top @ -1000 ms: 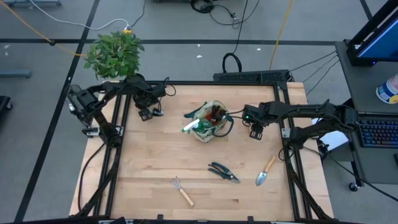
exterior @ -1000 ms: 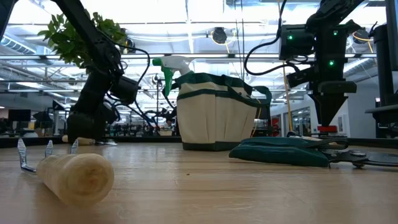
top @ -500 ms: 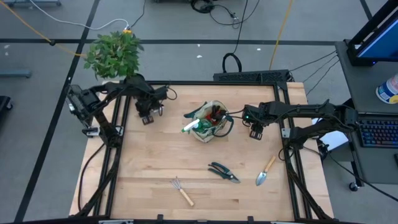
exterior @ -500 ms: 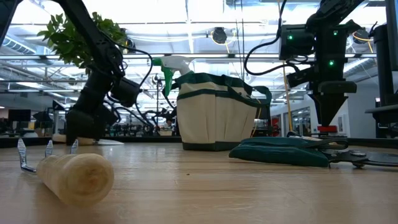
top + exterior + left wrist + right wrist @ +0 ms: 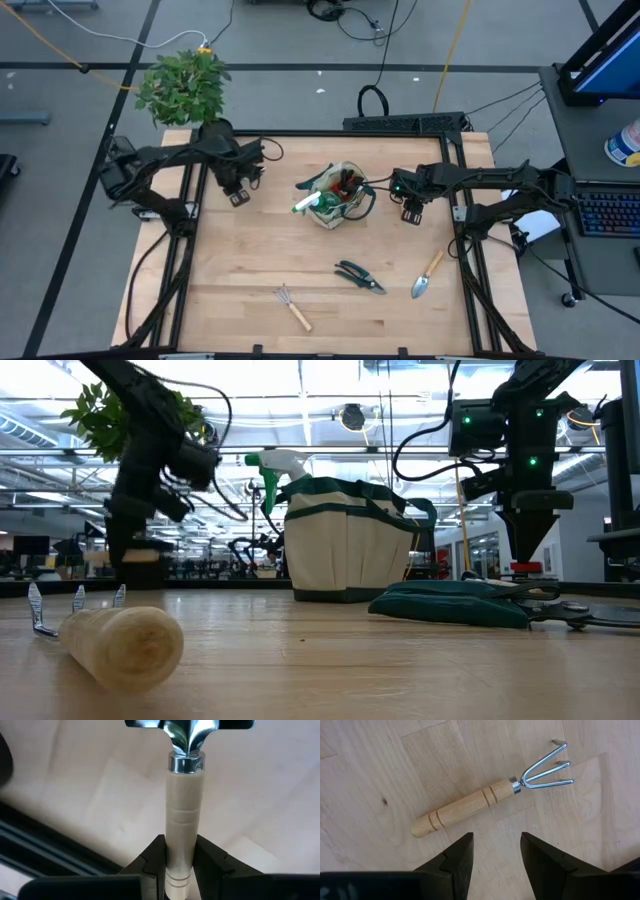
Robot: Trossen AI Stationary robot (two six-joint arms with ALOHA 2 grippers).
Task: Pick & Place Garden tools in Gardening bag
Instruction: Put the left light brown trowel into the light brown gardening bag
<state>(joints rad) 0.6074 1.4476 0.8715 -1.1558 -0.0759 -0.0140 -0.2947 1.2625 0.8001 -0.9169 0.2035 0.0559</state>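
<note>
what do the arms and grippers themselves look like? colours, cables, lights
Both arms are dark, near-black jointed links. The left gripper has two black angular fingers with stepped, faceted inner edges; the right gripper has the same wedge-shaped black fingers. Black cables loop loosely off both arms. The right arm shows small green indicator lights on its housing and tapers to a dark point. No coloured markings or labels are visible.

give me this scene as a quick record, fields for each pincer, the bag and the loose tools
left pincer: shut on a wooden-handled tool, left of the gardening bag
right pincer: open, empty, right of the bag
bag: upright mid-table, sprayer sticking out
loose on table: pruning shears, trowel, hand rake, all toward the near edge
</note>
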